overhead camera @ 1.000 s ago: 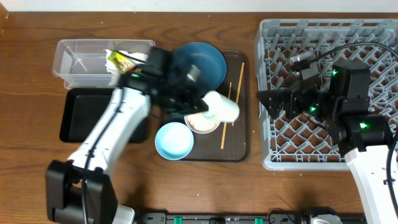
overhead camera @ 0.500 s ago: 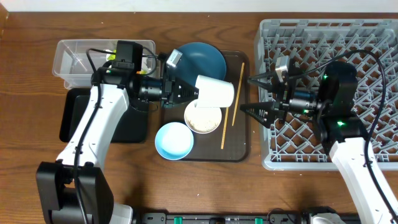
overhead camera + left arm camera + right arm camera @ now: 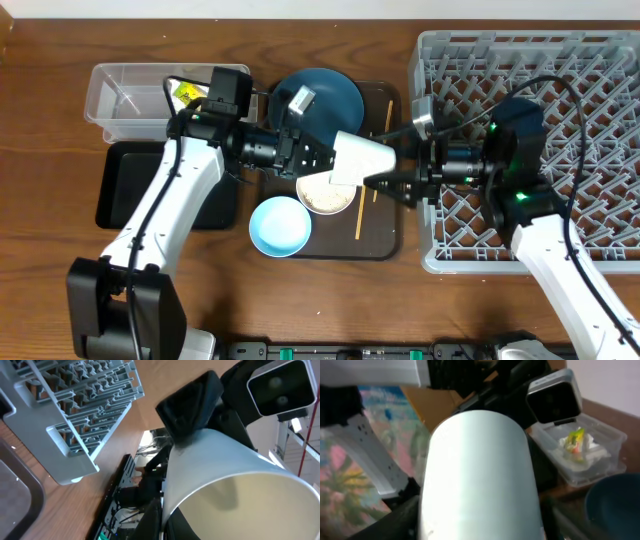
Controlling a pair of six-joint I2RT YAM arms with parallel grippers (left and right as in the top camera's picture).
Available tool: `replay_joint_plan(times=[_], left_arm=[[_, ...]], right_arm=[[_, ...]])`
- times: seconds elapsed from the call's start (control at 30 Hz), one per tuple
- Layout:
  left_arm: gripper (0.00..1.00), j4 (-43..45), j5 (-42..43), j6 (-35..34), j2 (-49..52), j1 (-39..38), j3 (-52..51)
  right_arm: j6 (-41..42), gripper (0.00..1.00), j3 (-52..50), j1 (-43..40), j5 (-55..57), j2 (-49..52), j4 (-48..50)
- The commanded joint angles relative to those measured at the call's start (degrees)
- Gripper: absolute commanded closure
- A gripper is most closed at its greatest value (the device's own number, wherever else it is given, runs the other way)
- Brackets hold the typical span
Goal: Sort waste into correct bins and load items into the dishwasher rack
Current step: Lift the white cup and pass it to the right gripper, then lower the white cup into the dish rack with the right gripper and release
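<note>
Since half a second ago the right gripper [image 3: 393, 180] is reaching in from the dishwasher rack [image 3: 600, 60] and straddling the base of the small white cup [image 3: 360, 160]. One finger is touching its wall, but whether it is clamping I cannot tell. The left gripper [image 3: 318, 160] is pinching the rim, holding the cup sideways over the brown tray [image 3: 385, 240], partly above the cream bowl [image 3: 325, 197].

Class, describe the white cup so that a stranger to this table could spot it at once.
Start at the big grey dishwasher rack; left of it lies a dark brown tray. Above that tray the white cup lies on its side, held by the left gripper: the only dish lifted into the air.
</note>
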Motion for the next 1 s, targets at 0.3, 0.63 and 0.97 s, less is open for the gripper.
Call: replay_joint_plan(times=[0.3,0.63,0.97], left_arm=[[0.78,-0.1,1.7,0.9,0.0,-0.3,0.7],[0.66,-0.2,-18.8,0.8,0.0,-0.3,0.7],[0.64,-0.4,-34.6,-1.8,0.0,-0.3,0.7]], right_arm=[[3.0,0.69,-0.1,-0.4,0.3,0.5,0.9],[12.5,0.64,0.0,-13.1,8.9,-1.7,-5.7],[2.5,0.61,15.5,-15.7,44.5,-8.3,-54.0]])
